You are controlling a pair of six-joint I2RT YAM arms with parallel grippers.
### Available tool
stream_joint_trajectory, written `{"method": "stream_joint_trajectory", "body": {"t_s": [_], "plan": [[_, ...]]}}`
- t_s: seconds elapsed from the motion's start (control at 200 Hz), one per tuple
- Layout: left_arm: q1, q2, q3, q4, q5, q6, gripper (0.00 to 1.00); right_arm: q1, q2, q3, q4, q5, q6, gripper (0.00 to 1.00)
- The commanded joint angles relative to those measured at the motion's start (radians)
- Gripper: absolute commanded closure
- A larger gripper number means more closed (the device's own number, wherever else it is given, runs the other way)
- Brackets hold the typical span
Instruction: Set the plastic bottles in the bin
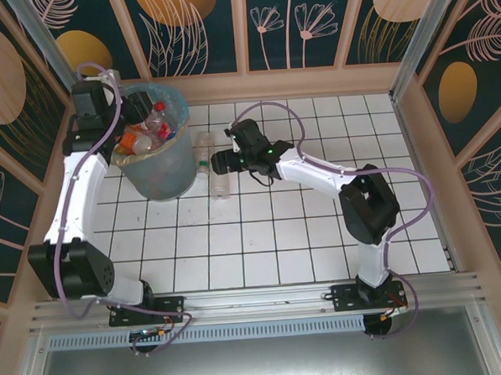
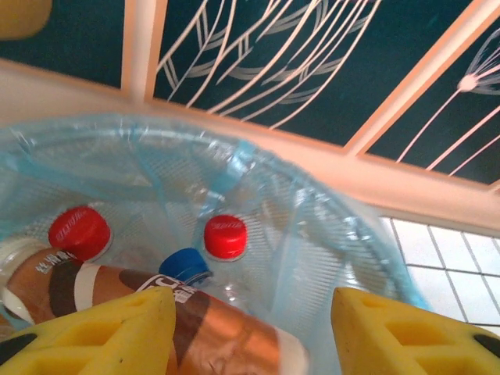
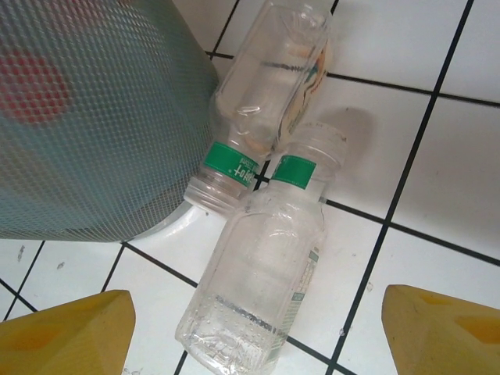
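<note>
The bin [image 1: 164, 171], grey with a light blue liner, stands at the back left and holds several plastic bottles [image 1: 147, 130]. My left gripper [image 1: 109, 96] hovers over its rim. In the left wrist view this gripper [image 2: 251, 312] is open above a brown-labelled bottle [image 2: 219, 328] that lies inside beside red caps [image 2: 225, 236] and a blue cap [image 2: 185, 266]. Two clear bottles [image 1: 204, 146] [image 1: 220, 185] lie on the tiles right of the bin. My right gripper [image 1: 218, 162] is over them. It is open [image 3: 256, 312] above the nearer bottle [image 3: 258, 266], which touches the other [image 3: 269, 94].
The bin's mesh wall [image 3: 94, 117] sits close on the left of the two floor bottles. A raised wooden frame and patterned panels [image 1: 309, 25] enclose the white tiled table [image 1: 320, 234]. The bin's liner [image 2: 312, 226] drapes over the rim.
</note>
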Motion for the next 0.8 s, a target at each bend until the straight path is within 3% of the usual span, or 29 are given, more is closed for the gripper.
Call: {"method": "stream_joint_trajectory", "body": {"t_s": [0.0, 0.105, 0.255, 0.445, 0.796], "plan": [[0.001, -0.106, -0.031, 0.075, 0.06, 0.043, 0.44, 0.022, 0.045, 0.041, -0.03, 0.021, 0.076, 0.17], [0.001, -0.18, -0.106, 0.154, 0.127, 0.085, 0.43, 0.043, 0.092, 0.073, -0.039, 0.022, 0.102, 0.16], [0.002, -0.283, -0.241, 0.299, 0.144, 0.117, 0.34, 0.064, 0.157, 0.108, -0.041, 0.026, 0.141, 0.03], [0.001, -0.308, -0.26, 0.298, 0.08, 0.143, 0.33, 0.072, 0.233, 0.127, -0.051, 0.044, 0.159, 0.04], [0.001, -0.31, -0.261, 0.304, 0.07, 0.136, 0.33, 0.063, 0.28, 0.117, -0.131, 0.059, 0.128, 0.12]]}}
